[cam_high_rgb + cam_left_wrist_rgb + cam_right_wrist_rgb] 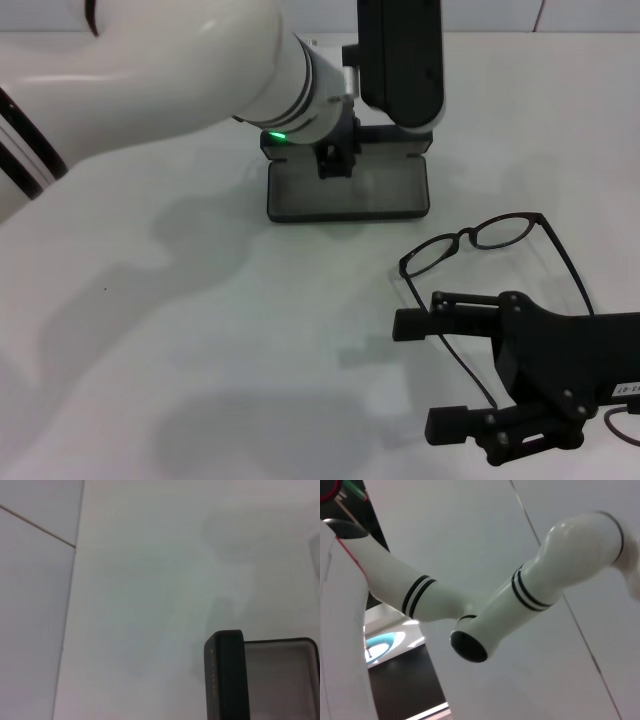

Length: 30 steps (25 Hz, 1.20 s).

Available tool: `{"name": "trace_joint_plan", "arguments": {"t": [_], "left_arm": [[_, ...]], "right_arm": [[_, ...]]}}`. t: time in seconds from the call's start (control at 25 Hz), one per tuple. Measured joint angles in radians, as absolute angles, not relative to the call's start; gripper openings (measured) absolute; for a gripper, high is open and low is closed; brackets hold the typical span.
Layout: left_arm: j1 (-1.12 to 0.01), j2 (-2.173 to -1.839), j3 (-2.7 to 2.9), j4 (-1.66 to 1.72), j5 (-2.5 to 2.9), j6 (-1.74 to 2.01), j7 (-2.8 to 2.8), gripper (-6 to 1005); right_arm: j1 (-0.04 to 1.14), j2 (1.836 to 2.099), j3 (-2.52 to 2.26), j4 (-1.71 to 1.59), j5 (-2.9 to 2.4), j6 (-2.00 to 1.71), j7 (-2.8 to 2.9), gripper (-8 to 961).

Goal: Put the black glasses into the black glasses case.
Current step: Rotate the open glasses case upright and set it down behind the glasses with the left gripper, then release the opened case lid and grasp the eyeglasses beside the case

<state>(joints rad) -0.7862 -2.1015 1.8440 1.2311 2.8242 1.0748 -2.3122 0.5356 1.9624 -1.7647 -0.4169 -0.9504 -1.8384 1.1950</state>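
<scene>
The black glasses (466, 236) lie unfolded on the white table, right of centre in the head view, lenses toward the case. My right gripper (430, 372) hovers high at the near right, open, and one temple arm of the glasses shows below, between its fingers (415, 322) in the head view. The black glasses case (345, 190) stands open at the far centre, grey lining up and its lid (400, 60) upright. My left gripper (335, 158) is at the case's back edge beside the lid. In the left wrist view the lid's edge (225, 675) and grey lining (280, 680) show.
The white table (150, 330) stretches bare to the left and front. My left arm (150, 80) crosses the far left of the head view and also fills the right wrist view as a white arm (530, 595). A cable (620, 425) trails at the right gripper.
</scene>
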Motion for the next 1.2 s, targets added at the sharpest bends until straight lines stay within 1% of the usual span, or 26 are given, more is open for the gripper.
{"name": "trace_joint_plan", "arguments": {"t": [0.68, 0.84, 0.88, 0.92, 0.96, 1.0, 1.08, 1.2], "left_arm": [[-0.786, -2.099, 1.875, 1.209, 2.830, 1.079, -2.307, 215], [-0.779, -2.099, 1.870, 1.234, 2.828, 1.096, -2.319, 284], [-0.773, -2.099, 1.866, 1.257, 2.828, 1.108, -2.322, 301], [-0.766, -2.098, 1.861, 1.286, 2.827, 1.120, -2.324, 401], [-0.732, -2.098, 1.844, 1.374, 2.825, 1.155, -2.326, 501], [-0.732, -2.098, 1.844, 1.374, 2.825, 1.155, -2.326, 501], [-0.690, -2.098, 1.831, 1.479, 2.826, 1.177, -2.329, 501], [-0.593, -2.097, 1.803, 1.696, 2.826, 1.185, -2.340, 501]], "right_arm": [[0.524, 1.958, -1.753, -0.417, -0.953, -1.827, 1.195, 833], [0.518, 1.954, -1.750, -0.417, -0.953, -1.820, 1.195, 831], [0.516, 1.950, -1.749, -0.417, -0.957, -1.807, 1.195, 831], [0.513, 1.946, -1.749, -0.417, -0.964, -1.787, 1.195, 830], [0.511, 1.939, -1.749, -0.417, -0.974, -1.763, 1.197, 830], [0.511, 1.930, -1.749, -0.421, -0.994, -1.720, 1.205, 830], [0.509, 1.914, -1.747, -0.430, -1.016, -1.677, 1.216, 829], [0.489, 1.874, -1.715, -0.492, -1.033, -1.681, 1.241, 828]]}}
